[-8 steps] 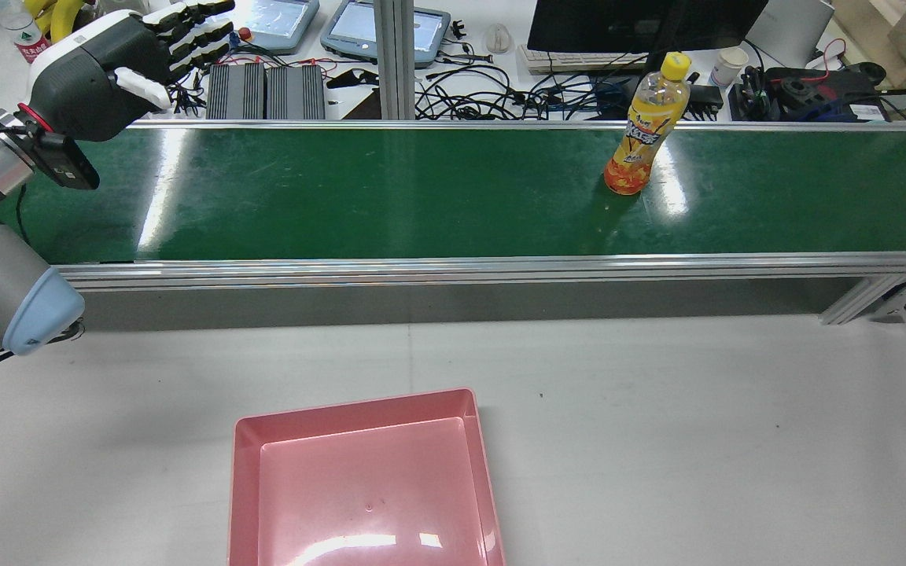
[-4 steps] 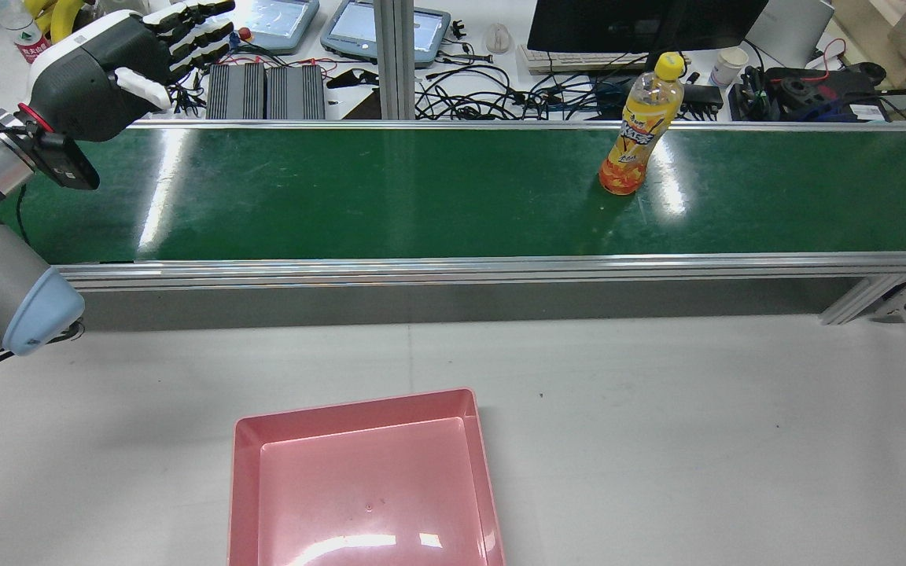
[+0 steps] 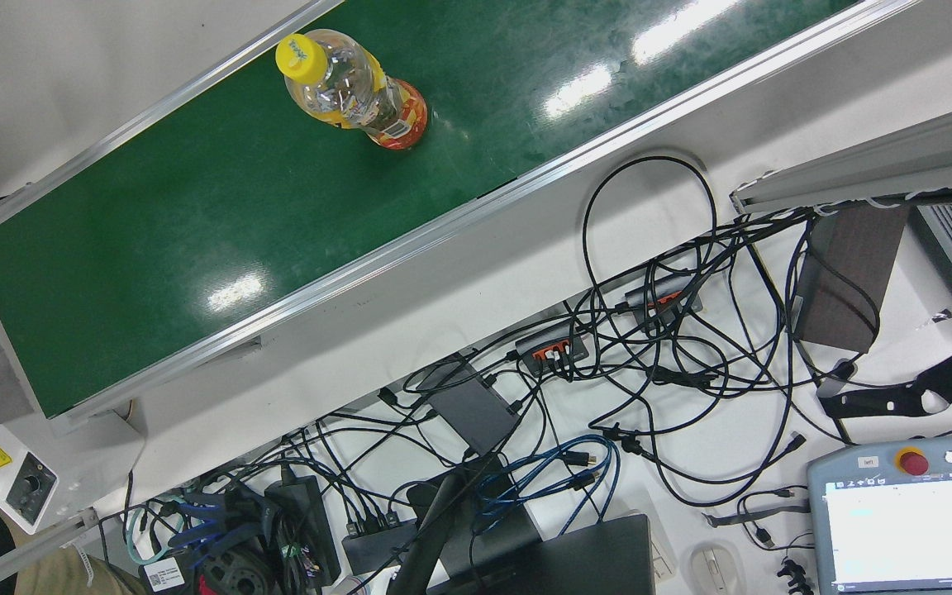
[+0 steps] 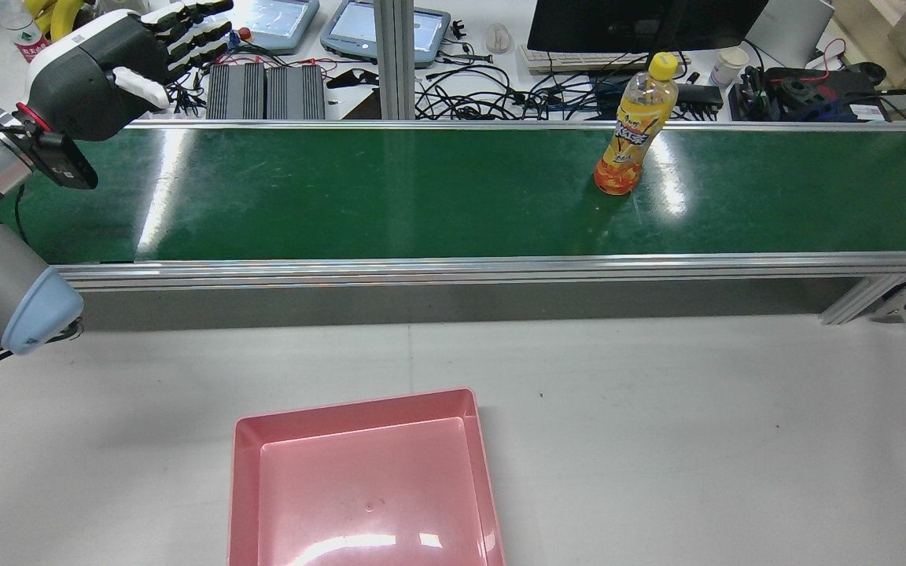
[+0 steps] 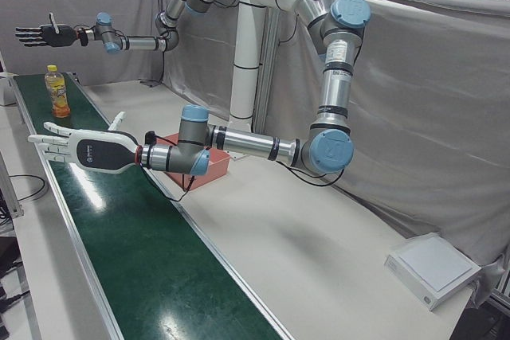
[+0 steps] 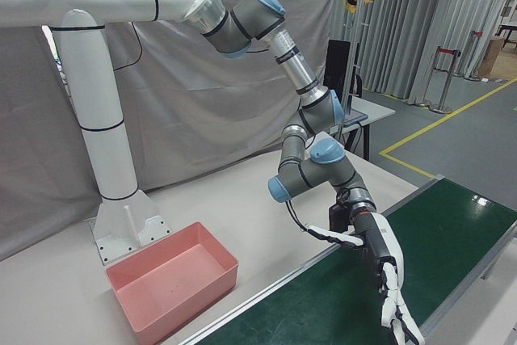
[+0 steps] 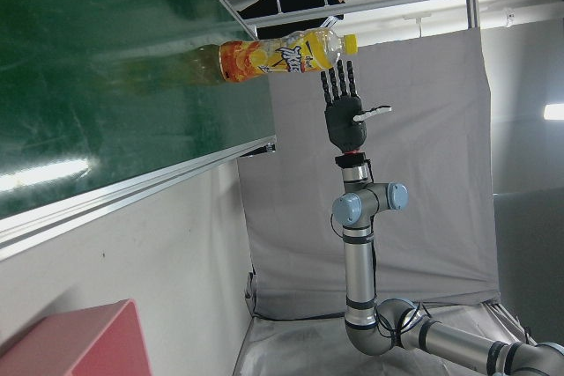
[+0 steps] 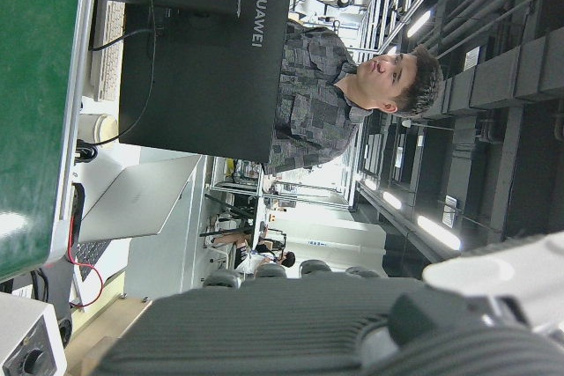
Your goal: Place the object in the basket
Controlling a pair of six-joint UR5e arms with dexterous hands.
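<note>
My left hand point(image 4: 99, 71), fingers spread and holding nothing, hovers over the far left of the green belt point(image 4: 390, 189), my right hand point(image 5: 49, 35) likewise wide at the opposite end, the orange bottle point(image 4: 631, 130) upright between them, the pink basket point(image 4: 366, 483) nearer.

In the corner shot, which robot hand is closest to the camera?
The left hand, white-backed and large in the foreground; the right hand is the small dark one beyond the orange drink bottle.
</note>
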